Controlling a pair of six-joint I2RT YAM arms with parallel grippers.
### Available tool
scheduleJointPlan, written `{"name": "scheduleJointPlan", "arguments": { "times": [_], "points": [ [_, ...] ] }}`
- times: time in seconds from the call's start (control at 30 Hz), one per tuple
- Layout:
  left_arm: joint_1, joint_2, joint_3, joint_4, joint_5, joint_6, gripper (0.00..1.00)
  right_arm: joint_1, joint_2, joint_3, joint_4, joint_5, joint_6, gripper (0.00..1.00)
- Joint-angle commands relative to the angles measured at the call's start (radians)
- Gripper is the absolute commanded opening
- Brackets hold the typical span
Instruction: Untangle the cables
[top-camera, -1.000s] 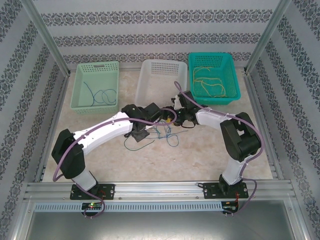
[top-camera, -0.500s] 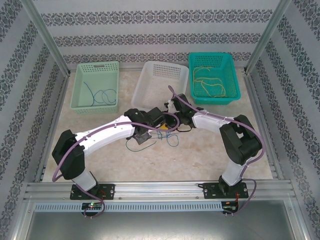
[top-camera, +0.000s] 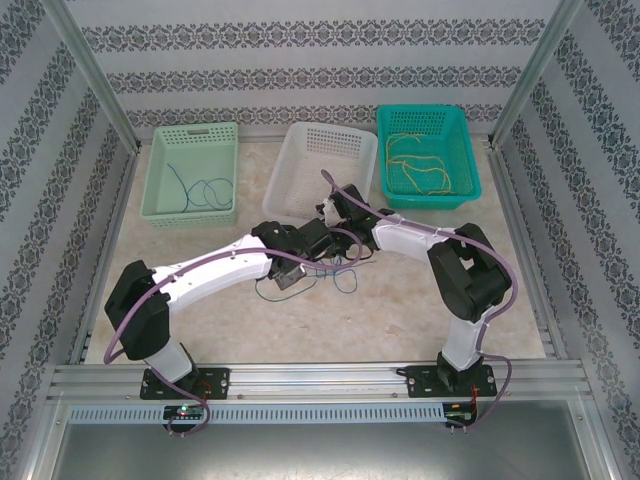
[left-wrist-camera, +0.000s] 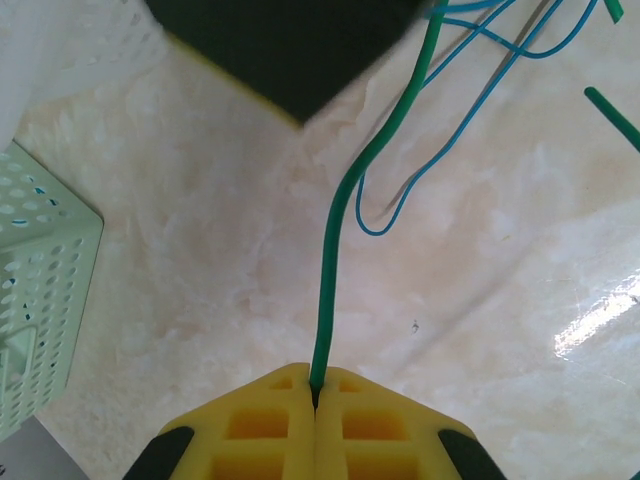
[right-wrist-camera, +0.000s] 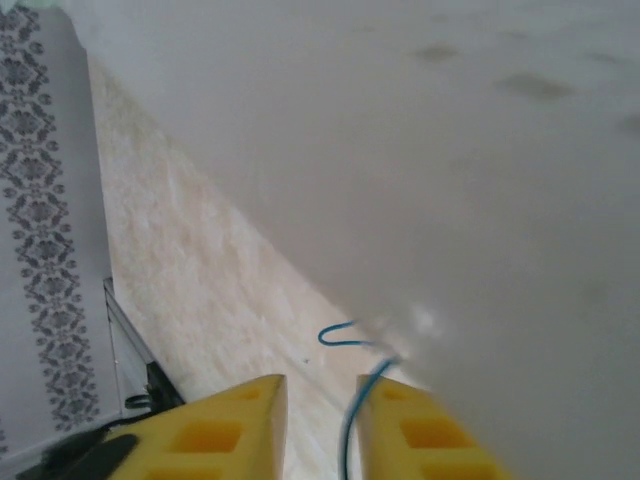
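Left end effector (left-wrist-camera: 316, 392) is clamped fully on a green cable (left-wrist-camera: 333, 270) that rises from its tips toward the tangle (top-camera: 343, 270), probably anchoring it so another strand can be drawn free. Right end effector (right-wrist-camera: 322, 390) has its jaws narrowly apart. A blue cable (right-wrist-camera: 350, 425) is threaded through the gap, not pinched, close against the white basket (right-wrist-camera: 450, 150). The tangle lies on the counter (top-camera: 400, 310) between the arms. Blue strands (top-camera: 200, 188) sit in the light green basket (top-camera: 190, 128) and yellow strands (top-camera: 420, 170) in the teal basket (top-camera: 420, 110), so colours look binned separately.
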Motion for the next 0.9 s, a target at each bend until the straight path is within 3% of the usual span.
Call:
{"name": "scheduleJointPlan", "arguments": {
  "times": [0.0,0.07,0.3,0.47,0.57,0.6,0.67,0.7,0.87],
  "points": [
    [-0.012,-0.035,-0.024,0.005,-0.034,0.005,0.00,-0.004,-0.005,0.010,-0.028,0.053,-0.037,0.09],
    [-0.013,-0.052,-0.045,0.008,-0.043,-0.009,0.00,-0.007,-0.032,-0.008,-0.055,0.083,-0.062,0.00],
    [0.009,-0.144,-0.110,-0.043,-0.113,-0.060,0.00,-0.045,-0.198,-0.149,-0.112,0.209,-0.081,0.00],
    [0.079,-0.169,-0.105,-0.103,-0.165,-0.101,0.00,-0.073,-0.342,-0.230,-0.173,0.273,-0.100,0.00],
    [0.091,-0.193,-0.082,-0.082,-0.168,-0.101,0.00,-0.079,-0.350,-0.235,-0.240,0.283,-0.127,0.02],
    [0.091,-0.208,-0.073,-0.057,-0.152,-0.099,0.00,-0.078,-0.334,-0.227,-0.260,0.281,-0.135,0.14],
    [0.096,-0.242,-0.058,0.011,-0.091,-0.091,0.00,-0.068,-0.292,-0.204,-0.276,0.240,-0.145,0.54],
    [0.099,-0.253,-0.054,0.039,-0.068,-0.091,0.00,-0.062,-0.282,-0.191,-0.284,0.234,-0.150,0.64],
    [0.117,-0.268,-0.015,0.104,0.029,-0.084,0.00,-0.062,-0.336,-0.153,-0.346,0.321,-0.206,0.91]
  ]
}}
